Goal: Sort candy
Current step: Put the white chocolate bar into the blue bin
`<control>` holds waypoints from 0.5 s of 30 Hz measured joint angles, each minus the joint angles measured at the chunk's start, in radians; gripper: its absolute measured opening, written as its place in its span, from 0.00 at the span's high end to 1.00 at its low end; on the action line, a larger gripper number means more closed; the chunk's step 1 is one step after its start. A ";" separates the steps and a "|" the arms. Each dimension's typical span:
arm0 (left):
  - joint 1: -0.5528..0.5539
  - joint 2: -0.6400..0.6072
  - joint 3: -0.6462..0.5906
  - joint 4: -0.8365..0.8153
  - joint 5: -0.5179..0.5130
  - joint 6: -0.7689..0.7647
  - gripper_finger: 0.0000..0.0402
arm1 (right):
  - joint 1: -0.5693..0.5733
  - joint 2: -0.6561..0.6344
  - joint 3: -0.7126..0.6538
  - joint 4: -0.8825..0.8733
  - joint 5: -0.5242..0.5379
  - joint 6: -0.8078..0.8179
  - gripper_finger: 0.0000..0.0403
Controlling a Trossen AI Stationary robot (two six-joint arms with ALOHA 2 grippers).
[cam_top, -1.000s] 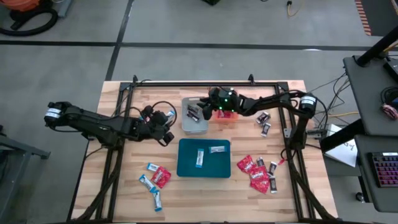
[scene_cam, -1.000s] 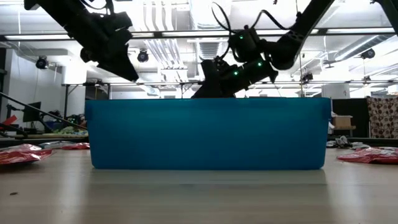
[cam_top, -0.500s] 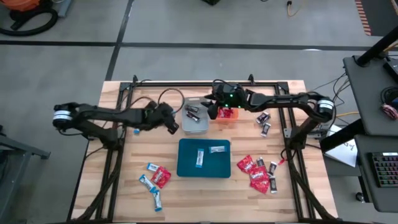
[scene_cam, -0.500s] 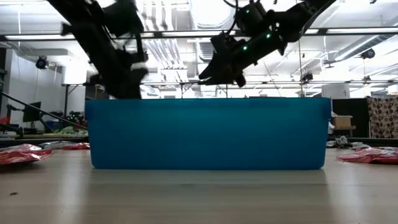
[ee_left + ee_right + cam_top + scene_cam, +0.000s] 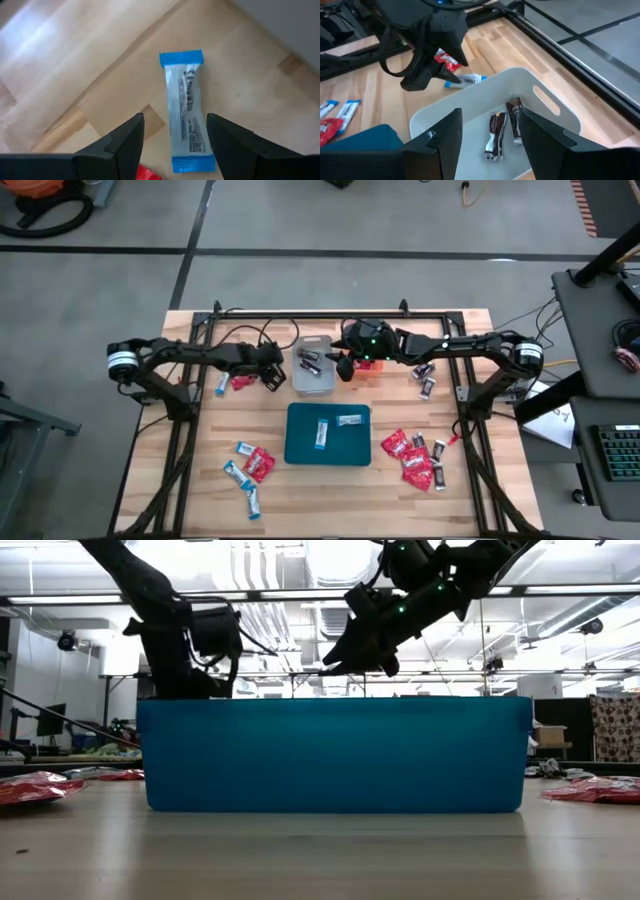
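A blue-and-white candy bar [image 5: 186,112] lies flat on the wood left of the grey tray [image 5: 318,385], with a red packet [image 5: 147,173] beside it. My left gripper [image 5: 175,137] hangs open just above this bar, pointing steeply down, one finger on either side of it; I see no touch. My right gripper [image 5: 492,135] hovers open and empty above the grey tray's right side. In that tray lie dark mini bars [image 5: 502,129]. The right wrist view also shows my left gripper [image 5: 432,70] over the bar [image 5: 466,79].
The blue tray [image 5: 300,448] at mid-table holds two blue-and-white bars. An orange tray [image 5: 368,373] holding red candy stands right of the grey one. Loose candy lies near left [image 5: 250,468], near right [image 5: 415,455] and far right [image 5: 425,375]. A black frame rail runs along the far edge.
My left gripper has swung from near the blue tray's left corner toward the table's far edge, tipped downward and sunk over the blue-and-white bar. My right gripper has risen above the grey tray and tipped closer to level.
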 joint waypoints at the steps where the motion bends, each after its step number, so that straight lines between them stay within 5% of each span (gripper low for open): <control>1: 0.000 0.009 0.000 0.001 0.000 0.000 0.50 | 0.000 0.001 0.000 -0.003 0.003 0.000 0.55; 9: -0.001 0.079 0.001 0.007 -0.003 0.000 0.53 | 0.007 0.001 0.000 -0.013 0.004 0.002 0.55; 15: -0.004 0.099 0.004 0.016 -0.013 -0.040 0.68 | 0.022 0.001 0.000 -0.011 0.005 0.009 0.55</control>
